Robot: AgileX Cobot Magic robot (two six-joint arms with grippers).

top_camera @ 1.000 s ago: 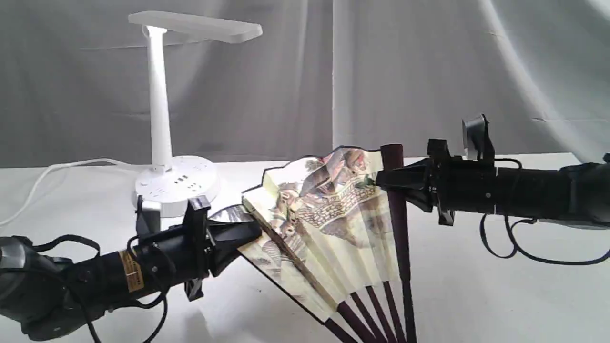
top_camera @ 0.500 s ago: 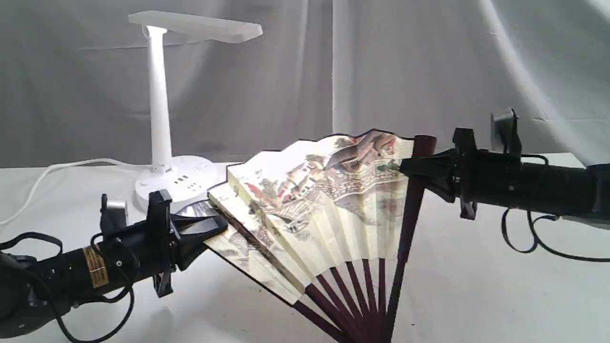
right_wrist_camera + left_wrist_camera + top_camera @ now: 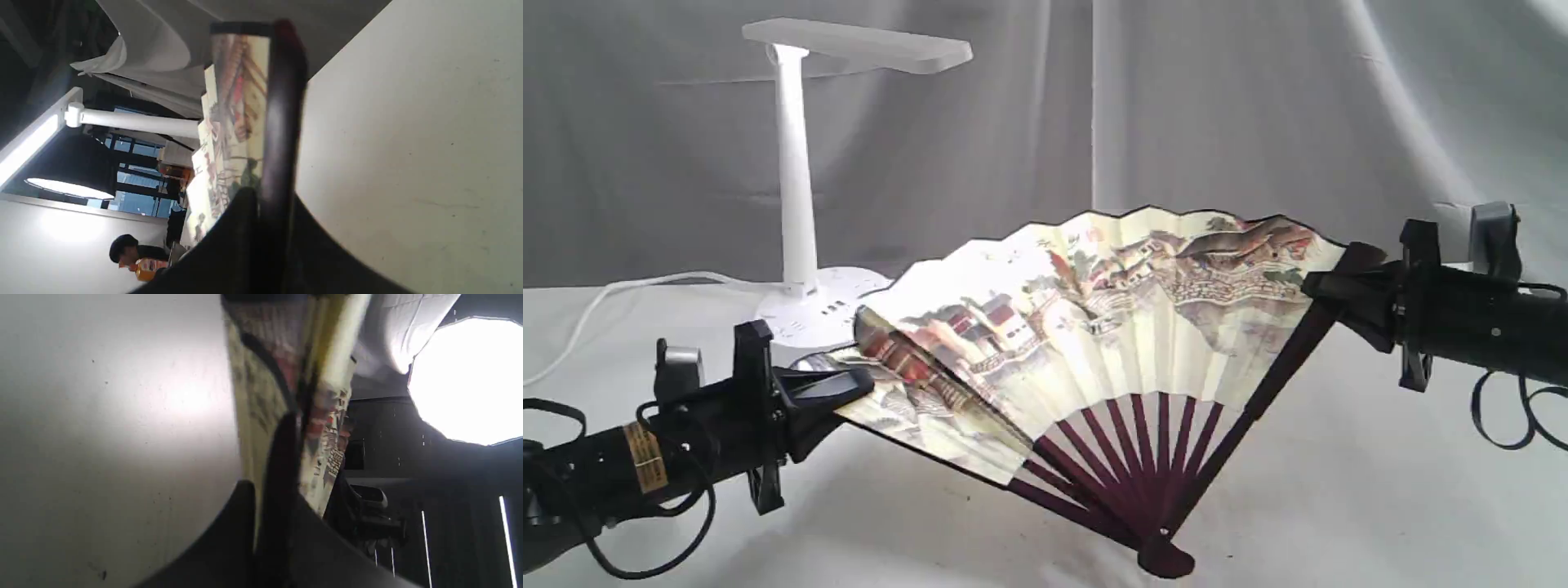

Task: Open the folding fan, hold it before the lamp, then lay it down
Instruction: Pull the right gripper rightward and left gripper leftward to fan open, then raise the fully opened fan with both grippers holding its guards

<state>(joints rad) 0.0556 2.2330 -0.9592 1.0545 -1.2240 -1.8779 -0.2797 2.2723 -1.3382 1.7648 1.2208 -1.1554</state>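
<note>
Mid-scene in ext. view, the folding fan (image 3: 1111, 318) stands over the tabletop (image 3: 1339, 490), pivot low & near, leaf arching up, long axis left-right w/ left end lower. Left pincer (image 3: 849, 384) & right pincer (image 3: 1319, 286) each clamp a guard. Opening step, prob. nearly done; left pleats bunched. Next: spread fully, hold before the lamp (image 3: 796, 188). Left wrist: pincer pinching guard + leaf edge. Right wrist: clamped on maroon guard.

From where I stand, the spread folding fan (image 3: 1111, 310) walls off the middle of the table (image 3: 1347, 498), held up between 2 arms: the left gripper (image 3: 854, 382) and right gripper (image 3: 1319, 286) each pinch a guard. Behind its left end the lamp (image 3: 796, 204) stands near the back edge, its cord (image 3: 613, 292) trailing toward the left edge. Bare table lies open at the front-right corner and behind the fan's right half.
</note>
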